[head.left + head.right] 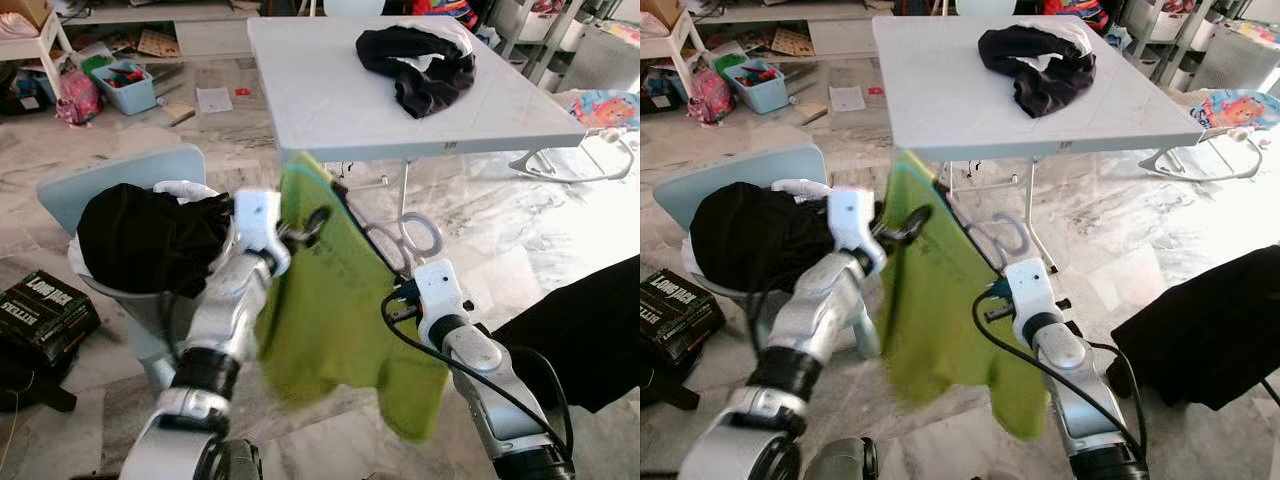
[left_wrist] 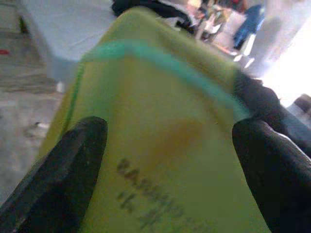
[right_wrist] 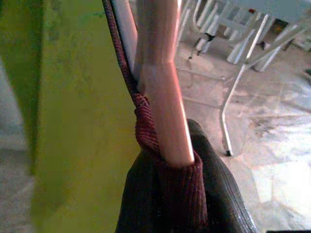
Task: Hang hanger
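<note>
Left eye view: right gripper (image 1: 403, 290) clamping pale hanger (image 1: 405, 238) carrying lime-green shirt (image 1: 340, 310); left gripper (image 1: 300, 230), fingers apart, moving free beside it. Next: finding a rail.

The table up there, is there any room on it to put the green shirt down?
Yes. The white table is bare along its near edge and left side. The far right corner is crowded by a black clothes pile. The chair on the robot's left is stuffed with dark laundry.

Left hand (image 1: 305, 228) spread wide; right hand (image 3: 182, 160) clamped.
</note>
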### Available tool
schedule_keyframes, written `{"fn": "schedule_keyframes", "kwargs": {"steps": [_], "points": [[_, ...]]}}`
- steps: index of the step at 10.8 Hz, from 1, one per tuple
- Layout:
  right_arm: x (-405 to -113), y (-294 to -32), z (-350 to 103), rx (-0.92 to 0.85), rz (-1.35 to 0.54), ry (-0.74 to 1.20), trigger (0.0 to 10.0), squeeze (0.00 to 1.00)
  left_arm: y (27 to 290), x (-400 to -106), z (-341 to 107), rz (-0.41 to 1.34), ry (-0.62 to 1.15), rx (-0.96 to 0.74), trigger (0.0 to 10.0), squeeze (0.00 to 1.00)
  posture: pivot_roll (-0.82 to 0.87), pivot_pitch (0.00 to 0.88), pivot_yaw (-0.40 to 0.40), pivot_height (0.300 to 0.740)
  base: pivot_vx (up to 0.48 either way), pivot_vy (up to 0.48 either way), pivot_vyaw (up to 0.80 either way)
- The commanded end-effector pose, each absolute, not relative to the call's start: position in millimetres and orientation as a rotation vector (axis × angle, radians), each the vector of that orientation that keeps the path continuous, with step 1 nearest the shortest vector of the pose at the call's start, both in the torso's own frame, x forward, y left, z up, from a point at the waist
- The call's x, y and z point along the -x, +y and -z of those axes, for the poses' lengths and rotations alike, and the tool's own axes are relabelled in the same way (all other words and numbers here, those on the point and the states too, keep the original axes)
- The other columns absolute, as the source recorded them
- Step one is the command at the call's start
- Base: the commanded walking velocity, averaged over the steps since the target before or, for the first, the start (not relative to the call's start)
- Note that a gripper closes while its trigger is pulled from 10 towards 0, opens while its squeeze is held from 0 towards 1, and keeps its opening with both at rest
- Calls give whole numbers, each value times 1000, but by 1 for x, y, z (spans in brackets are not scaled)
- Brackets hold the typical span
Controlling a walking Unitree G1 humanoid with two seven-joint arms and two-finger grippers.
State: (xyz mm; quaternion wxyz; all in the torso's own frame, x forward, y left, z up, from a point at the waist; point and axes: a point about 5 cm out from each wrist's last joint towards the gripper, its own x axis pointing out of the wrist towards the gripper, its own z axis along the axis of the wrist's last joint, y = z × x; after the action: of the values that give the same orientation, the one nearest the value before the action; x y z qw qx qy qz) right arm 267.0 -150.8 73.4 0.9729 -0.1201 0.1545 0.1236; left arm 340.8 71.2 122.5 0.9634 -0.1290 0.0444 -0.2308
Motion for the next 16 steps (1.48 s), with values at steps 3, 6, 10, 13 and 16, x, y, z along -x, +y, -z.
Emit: {"fn": "schedule_keyframes", "kwargs": {"steps": [3,6,10,13,16], "points": [[-278,-148,-85,240,-195,277,10000,0,62,-341,-128,530,79,291,10000,0,-100,0,-51,740,0,0,0],[-269,-132,-80,260,-281,281,10000,0,64,-345,-128,524,96,317,10000,0,-101,0,-50,740,0,0,0],[-277,-123,-98,171,-296,242,10000,0,65,-347,-122,520,110,320,2392,0,-107,0,-49,740,0,0,0],[-284,-120,-107,148,-284,220,10000,0,67,-351,-129,519,77,285,10000,0,-107,0,-49,740,0,0,0],[-279,-118,-102,149,-324,250,10000,0,72,-355,-135,511,54,295,10000,0,-105,0,-47,740,0,0,0]]}}
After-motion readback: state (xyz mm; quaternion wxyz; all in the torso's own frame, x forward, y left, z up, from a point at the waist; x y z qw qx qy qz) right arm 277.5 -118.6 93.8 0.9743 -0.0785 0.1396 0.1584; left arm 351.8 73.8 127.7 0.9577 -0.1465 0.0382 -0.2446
